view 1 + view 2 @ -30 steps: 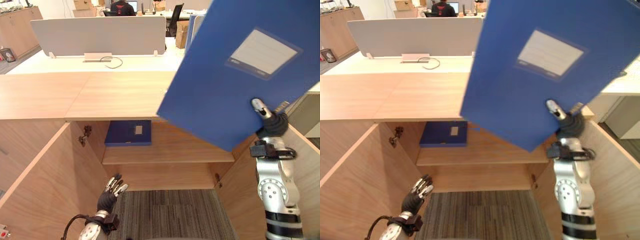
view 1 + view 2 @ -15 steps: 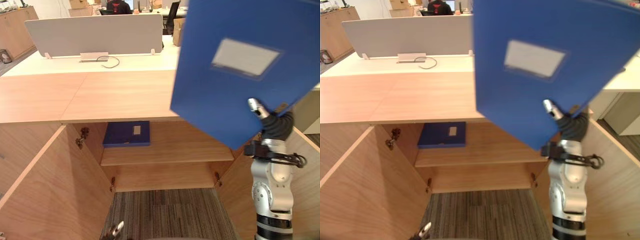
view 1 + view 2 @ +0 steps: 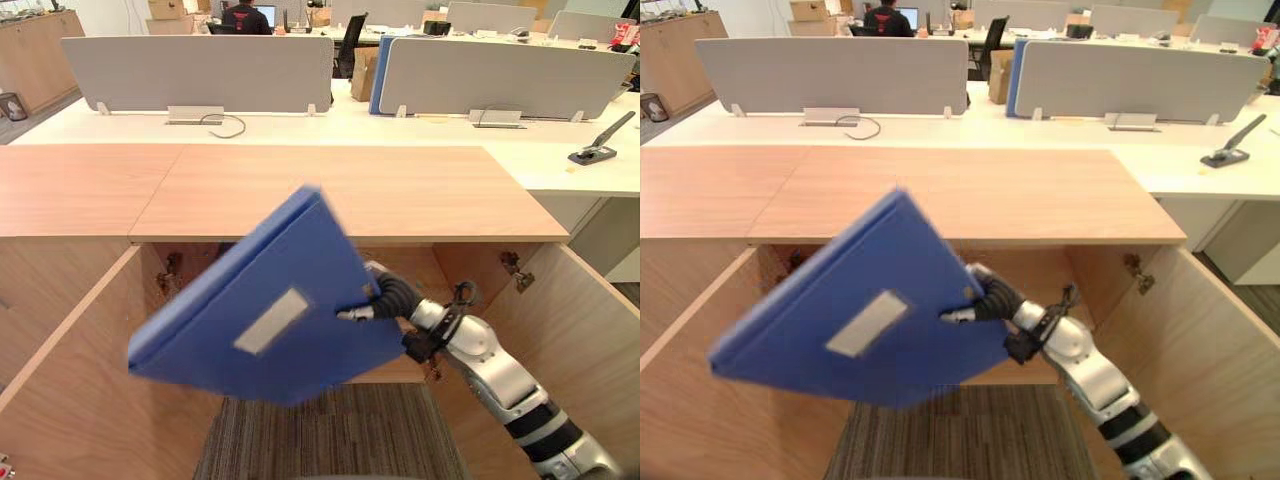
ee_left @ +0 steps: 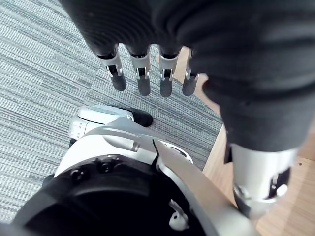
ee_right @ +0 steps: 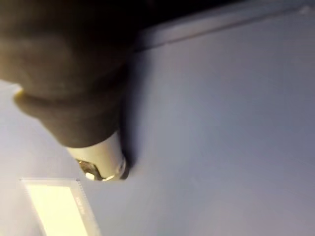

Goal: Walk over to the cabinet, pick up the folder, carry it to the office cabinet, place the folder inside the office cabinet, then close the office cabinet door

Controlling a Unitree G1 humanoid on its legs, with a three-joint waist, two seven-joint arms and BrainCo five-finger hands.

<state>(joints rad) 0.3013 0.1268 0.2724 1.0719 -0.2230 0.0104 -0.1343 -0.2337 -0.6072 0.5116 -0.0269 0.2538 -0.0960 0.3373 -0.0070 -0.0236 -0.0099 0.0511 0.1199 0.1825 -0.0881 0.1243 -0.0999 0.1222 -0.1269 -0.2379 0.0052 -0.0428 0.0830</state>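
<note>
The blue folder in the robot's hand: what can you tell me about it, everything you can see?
The blue folder is a flat, stiff-looking rectangle, plain blue, with a pale rectangular label on the face towards the camera and a thick edge along its upper-left side. It hangs tilted in the air, one corner uppermost, before the opening of the light wooden cabinet. The right hand pinches its right edge, thumb pressed on the labelled face.

R arm [image 3: 495, 368] silver-grey w/ black bands; L hand [image 4: 143, 73] & R hand [image 3: 388, 297]: dark ribbed covers, silver dark-tipped fingers.
</note>
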